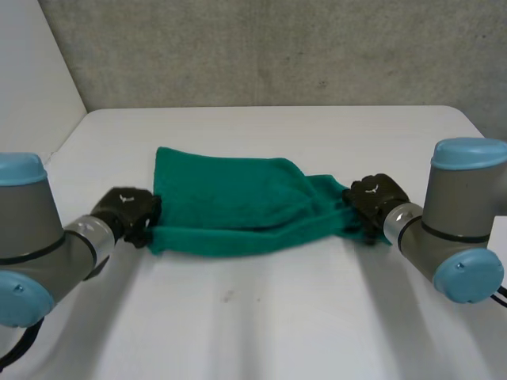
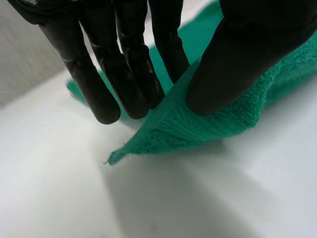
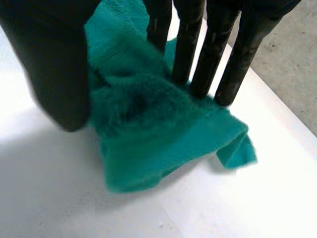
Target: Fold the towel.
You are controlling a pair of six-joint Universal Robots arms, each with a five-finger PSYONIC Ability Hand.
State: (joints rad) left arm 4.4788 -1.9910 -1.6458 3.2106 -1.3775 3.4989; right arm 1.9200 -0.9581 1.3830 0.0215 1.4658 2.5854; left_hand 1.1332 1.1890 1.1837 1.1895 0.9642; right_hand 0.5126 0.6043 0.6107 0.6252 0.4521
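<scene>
table [image 1: 261,332]: white; dark speck [image 1: 228,297] near front | wall [image 1: 277,47]: grey, behind table

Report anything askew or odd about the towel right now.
The green towel looks lopsided. The end pinched by the right hand is bunched and narrowed, with a corner drooping loose, while the end pinched by the left hand is flatter. No damage or spill shows.

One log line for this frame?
left hand: pinching towel, left corner | right hand: pinching right end | towel: green, spread between hands
</scene>
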